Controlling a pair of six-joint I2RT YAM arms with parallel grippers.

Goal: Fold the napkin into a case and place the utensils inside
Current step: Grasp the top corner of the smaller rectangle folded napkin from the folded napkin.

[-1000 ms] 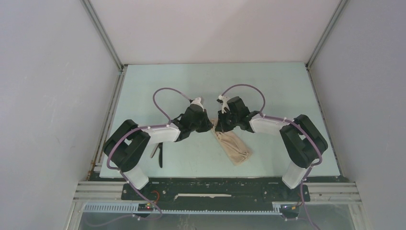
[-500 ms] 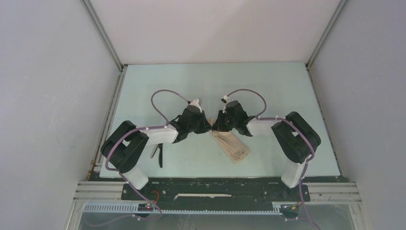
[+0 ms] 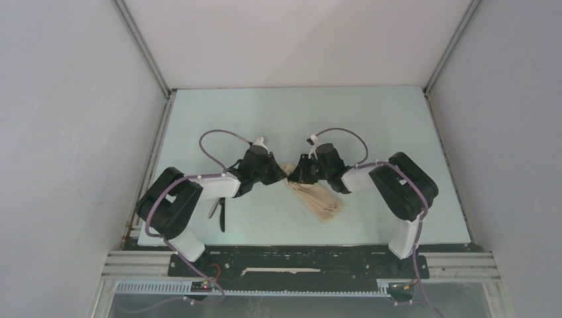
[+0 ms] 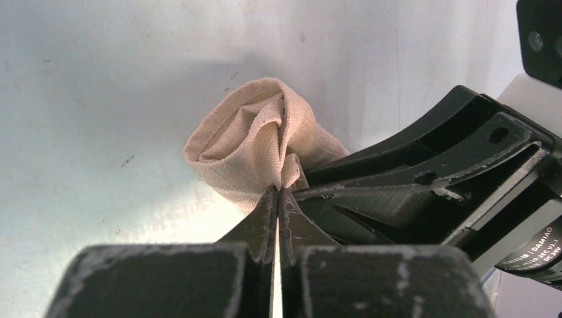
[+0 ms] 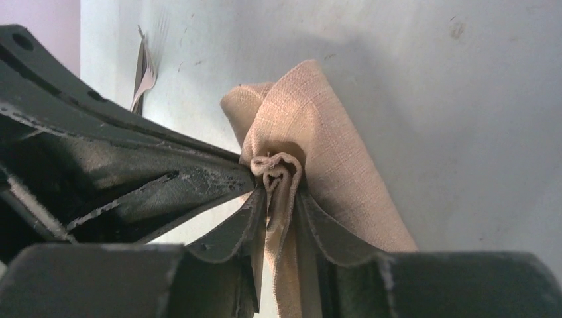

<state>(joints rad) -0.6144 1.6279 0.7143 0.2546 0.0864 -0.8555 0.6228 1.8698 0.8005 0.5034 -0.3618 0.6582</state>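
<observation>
The beige napkin [image 3: 320, 200] lies as a narrow folded strip running diagonally on the table, its far end lifted and bunched. My left gripper [image 3: 283, 174] is shut on that end; in the left wrist view its jaws [image 4: 278, 193] pinch the napkin [image 4: 248, 142] tight. My right gripper [image 3: 296, 176] meets it from the other side. In the right wrist view its jaws [image 5: 281, 193] stand slightly apart, open, with the napkin's curled edge [image 5: 311, 126] loose between them. The black knife [image 3: 223, 216] and the silver fork [image 3: 213, 210] lie left of the cloth; the fork [image 5: 145, 74] also shows in the right wrist view.
The pale green table [image 3: 298, 112] is walled by grey panels at left, right and back. A black rail [image 3: 298, 262] with both arm bases runs along the near edge. The left arm's elbow [image 3: 172, 202] hangs close beside the utensils.
Both grippers have moved slightly left, pulling the napkin's far end along. The right jaws, shut earlier, have parted; the left stays shut on the cloth.
</observation>
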